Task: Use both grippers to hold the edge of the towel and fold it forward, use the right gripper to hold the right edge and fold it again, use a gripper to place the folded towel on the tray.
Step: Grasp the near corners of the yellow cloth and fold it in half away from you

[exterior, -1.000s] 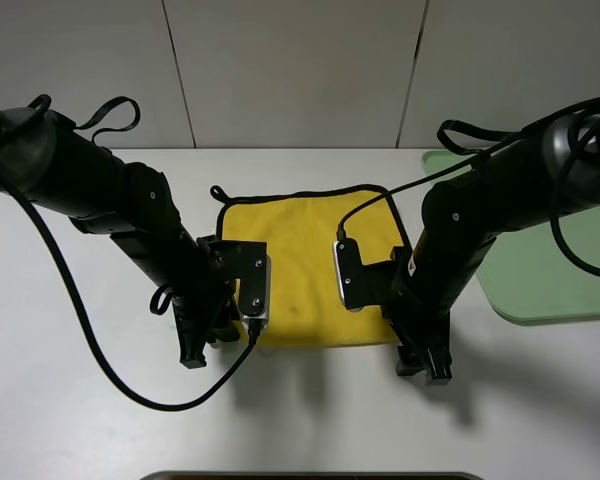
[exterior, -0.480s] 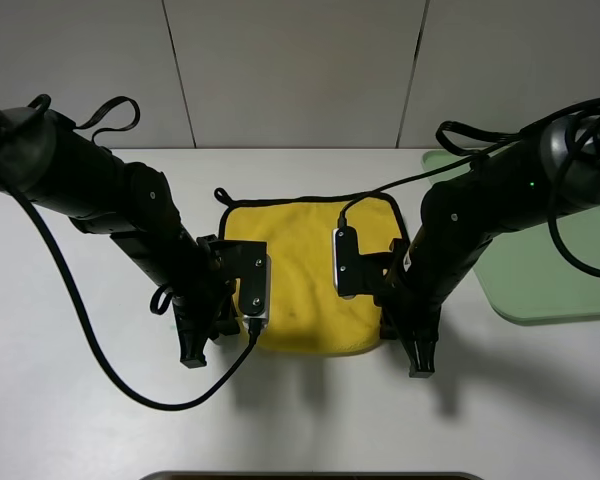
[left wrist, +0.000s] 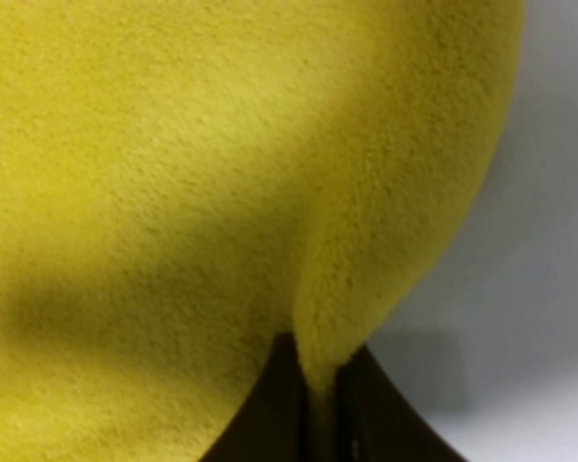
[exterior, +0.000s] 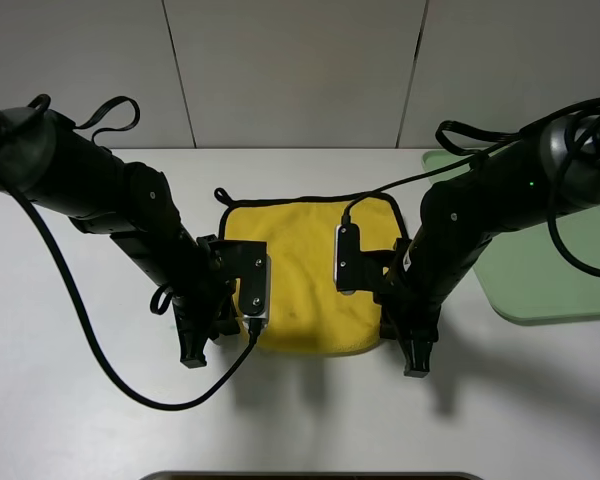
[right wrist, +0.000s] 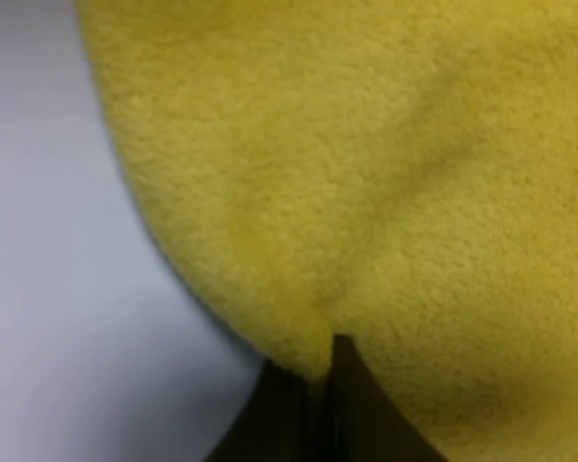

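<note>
Shifted inward, right gripper (right wrist: pixel 318 377) joins left gripper (left wrist: pixel 320 387): two grippers clamped on one towel (exterior: pixel 300 262).

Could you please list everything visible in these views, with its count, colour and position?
towel: one, yellow with dark trim, lying at the middle of the table
tray: one, pale green, at the table's right edge
table: one, white, under everything
wall: one, off-white panels, behind the table
cable: one clear loop, black, hanging from the left arm
left arm, right arm: two, black, either side of the towel
left gripper: one, black, pinching the towel's near edge
right gripper: one, black, pinching the same edge
</note>
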Controlling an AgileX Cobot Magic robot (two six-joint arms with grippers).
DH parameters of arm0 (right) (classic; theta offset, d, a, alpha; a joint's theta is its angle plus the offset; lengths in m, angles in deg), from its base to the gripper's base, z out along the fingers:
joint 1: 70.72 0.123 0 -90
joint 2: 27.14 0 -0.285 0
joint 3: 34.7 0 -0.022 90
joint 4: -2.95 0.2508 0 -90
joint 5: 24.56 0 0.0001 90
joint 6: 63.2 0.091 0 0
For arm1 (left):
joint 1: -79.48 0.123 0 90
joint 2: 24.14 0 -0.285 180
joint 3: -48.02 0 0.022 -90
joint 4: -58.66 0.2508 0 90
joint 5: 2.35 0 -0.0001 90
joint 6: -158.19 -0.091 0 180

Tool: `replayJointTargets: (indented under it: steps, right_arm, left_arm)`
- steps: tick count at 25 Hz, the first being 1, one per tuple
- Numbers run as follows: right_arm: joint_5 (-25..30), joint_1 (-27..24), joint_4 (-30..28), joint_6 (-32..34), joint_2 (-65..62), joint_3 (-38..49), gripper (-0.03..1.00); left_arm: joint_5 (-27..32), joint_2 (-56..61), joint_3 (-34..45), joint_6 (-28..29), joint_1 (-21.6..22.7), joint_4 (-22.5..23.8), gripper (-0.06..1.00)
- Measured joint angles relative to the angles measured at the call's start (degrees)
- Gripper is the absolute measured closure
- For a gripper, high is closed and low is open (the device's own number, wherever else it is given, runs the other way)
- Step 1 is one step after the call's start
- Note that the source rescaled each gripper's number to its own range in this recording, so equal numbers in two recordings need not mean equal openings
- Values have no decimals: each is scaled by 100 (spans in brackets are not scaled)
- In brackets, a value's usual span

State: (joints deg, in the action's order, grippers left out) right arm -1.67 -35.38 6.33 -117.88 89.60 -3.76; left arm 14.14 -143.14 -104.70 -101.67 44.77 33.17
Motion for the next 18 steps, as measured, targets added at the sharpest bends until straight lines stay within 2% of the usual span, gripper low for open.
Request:
replayJointTargets:
  steps: [7,18]
  right_arm:
    - [346,0,5,310,-165,15,97]
    - [938,0,0,840,-1104,35,97]
  left_arm:
    - [90,263,0,0,0,5,94]
    - [497,606,5,0,0,5,94]
